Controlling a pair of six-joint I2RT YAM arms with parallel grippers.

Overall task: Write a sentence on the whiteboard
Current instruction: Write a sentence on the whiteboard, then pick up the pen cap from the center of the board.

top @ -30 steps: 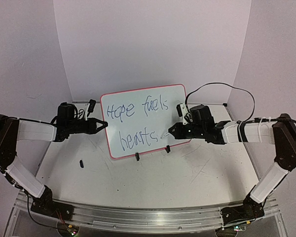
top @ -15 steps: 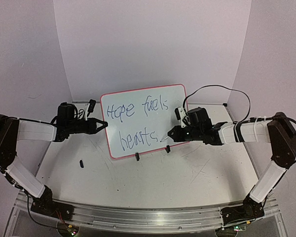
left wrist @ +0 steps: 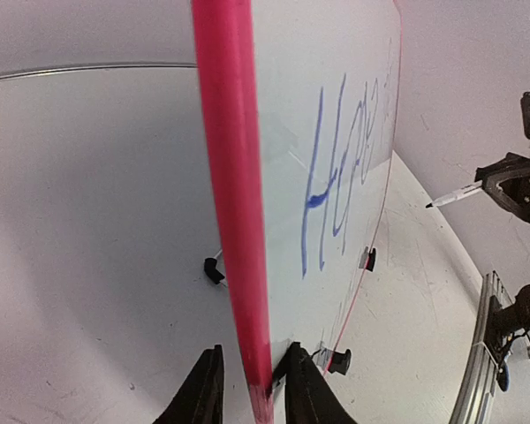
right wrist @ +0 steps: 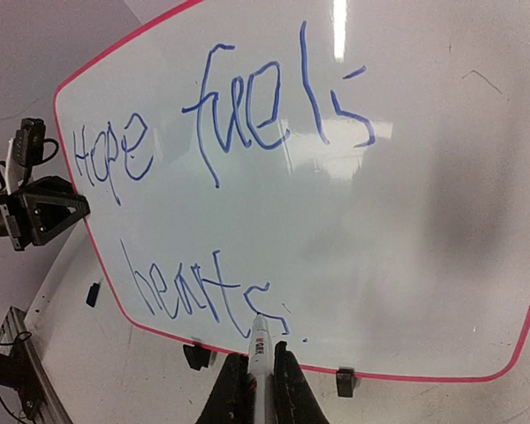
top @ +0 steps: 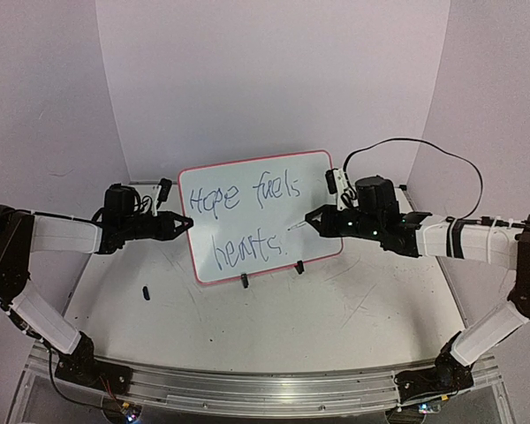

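Two-line blue sentence (top: pixel 278 191) on whiteboard (right wrist: pixel 406 247)

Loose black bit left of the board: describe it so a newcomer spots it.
Find the whiteboard standing mid-table. Toward the arm bases from the left gripper at its left edge, a small black piece lies on the table. Unlike the two black clip feet, it sits clear of the board.

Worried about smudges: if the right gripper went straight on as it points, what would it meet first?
Most likely the whiteboard: the marker held by the right gripper aims at its face just past the end of the sentence. How far off the tip stands is unclear.
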